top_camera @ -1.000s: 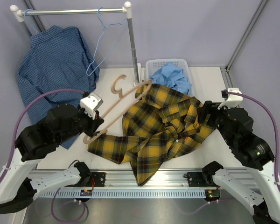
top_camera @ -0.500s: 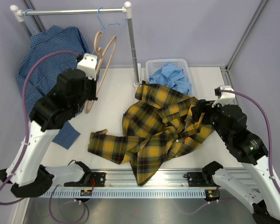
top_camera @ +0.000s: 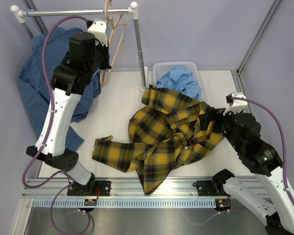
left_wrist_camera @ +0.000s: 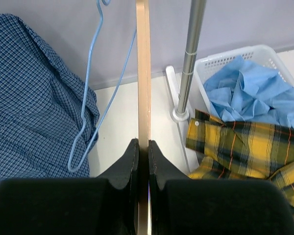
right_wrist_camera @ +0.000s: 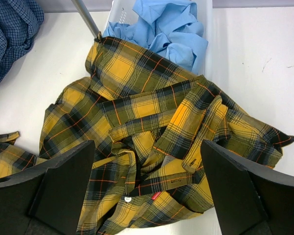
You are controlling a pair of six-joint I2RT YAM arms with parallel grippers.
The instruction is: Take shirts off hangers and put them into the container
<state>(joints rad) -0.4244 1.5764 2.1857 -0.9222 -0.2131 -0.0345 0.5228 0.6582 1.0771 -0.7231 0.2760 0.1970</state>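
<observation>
Top camera: fixed high behind both arm bases, facing forward and down. It sits far enough back to hold the whole table (top_camera: 122, 98), the rack rail (top_camera: 73, 12) and both arms.
Left wrist camera: raised up beside the rack, looking forward and down along the left gripper (left_wrist_camera: 143, 143). It is very near the tan hanger (left_wrist_camera: 143, 73), with the table farther off below.
Right wrist camera: over the table's right side, facing forward and down past the right gripper (right_wrist_camera: 147, 144), close above the plaid shirt (right_wrist_camera: 137, 107).
Shared by all three: the white basket (top_camera: 176, 64), the plaid shirt's edge next to it, and part of the dark blue shirt (top_camera: 34, 83).
</observation>
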